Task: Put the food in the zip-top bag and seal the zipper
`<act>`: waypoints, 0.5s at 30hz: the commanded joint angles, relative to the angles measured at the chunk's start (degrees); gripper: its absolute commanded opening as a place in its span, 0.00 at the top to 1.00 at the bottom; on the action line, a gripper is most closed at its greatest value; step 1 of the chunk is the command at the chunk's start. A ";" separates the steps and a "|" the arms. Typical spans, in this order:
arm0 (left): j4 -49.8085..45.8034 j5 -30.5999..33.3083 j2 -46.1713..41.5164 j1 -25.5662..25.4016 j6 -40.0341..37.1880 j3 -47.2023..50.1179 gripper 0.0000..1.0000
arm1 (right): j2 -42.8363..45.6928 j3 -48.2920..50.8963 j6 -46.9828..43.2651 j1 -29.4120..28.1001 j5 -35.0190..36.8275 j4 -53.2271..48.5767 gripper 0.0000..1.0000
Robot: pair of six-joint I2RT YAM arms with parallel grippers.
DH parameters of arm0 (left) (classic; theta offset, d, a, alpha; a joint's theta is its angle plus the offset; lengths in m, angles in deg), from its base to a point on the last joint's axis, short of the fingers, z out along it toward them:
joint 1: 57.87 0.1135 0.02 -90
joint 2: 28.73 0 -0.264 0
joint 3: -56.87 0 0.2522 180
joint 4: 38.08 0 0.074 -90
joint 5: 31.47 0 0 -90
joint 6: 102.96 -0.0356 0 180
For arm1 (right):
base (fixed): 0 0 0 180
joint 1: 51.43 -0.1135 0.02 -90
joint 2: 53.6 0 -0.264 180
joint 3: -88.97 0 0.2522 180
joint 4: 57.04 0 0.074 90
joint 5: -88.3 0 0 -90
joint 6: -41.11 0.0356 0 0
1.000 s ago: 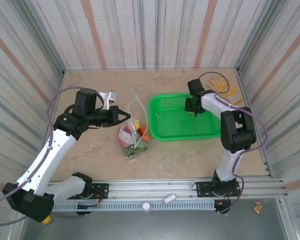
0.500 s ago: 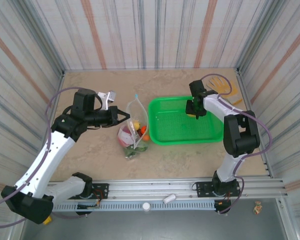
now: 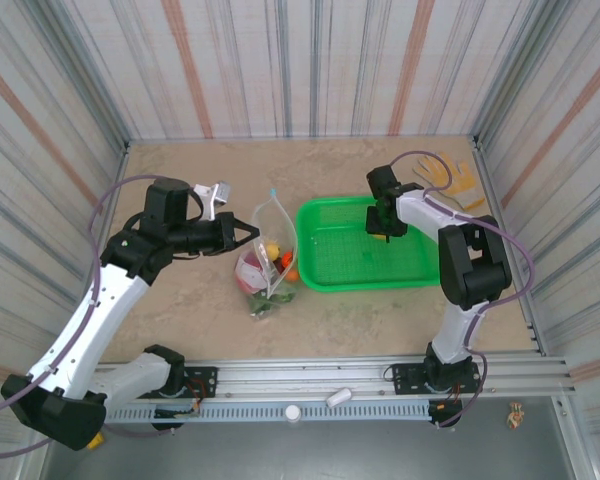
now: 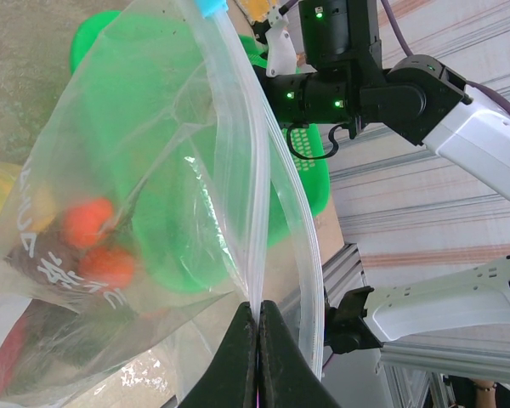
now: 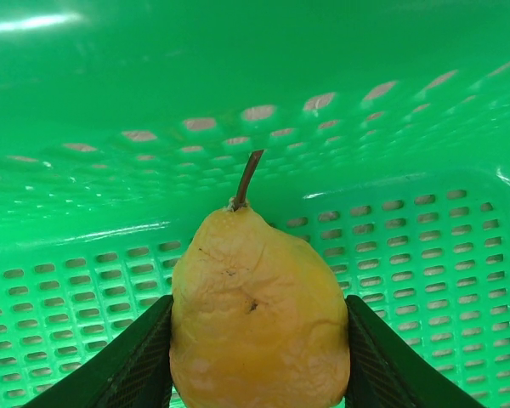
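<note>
Now we are clamping our right gripper [image 5: 257,331] on a seemingly light, rigid yellow pear [image 5: 253,272] at its belly, our left gripper [image 4: 257,336] pinching the floppy zip-top bag [image 4: 144,204] at its rim.

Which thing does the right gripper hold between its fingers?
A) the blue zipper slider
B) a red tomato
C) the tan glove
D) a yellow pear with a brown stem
D: in the right wrist view the yellow pear sits clamped in the right gripper, over the green basket.
</note>
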State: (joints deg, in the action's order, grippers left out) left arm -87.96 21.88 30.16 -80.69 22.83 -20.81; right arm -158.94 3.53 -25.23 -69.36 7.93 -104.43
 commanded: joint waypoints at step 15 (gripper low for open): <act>0.26 -0.80 -1.37 0.15 -0.06 0.20 1.00 | 4.55 4.72 12.59 0.82 -22.14 -3.58 0.65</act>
State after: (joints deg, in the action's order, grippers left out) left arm -87.96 21.88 30.16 -80.69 22.85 -20.81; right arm -155.81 6.53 -15.68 -68.57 -9.16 -104.50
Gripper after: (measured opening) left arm 0.052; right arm 0.468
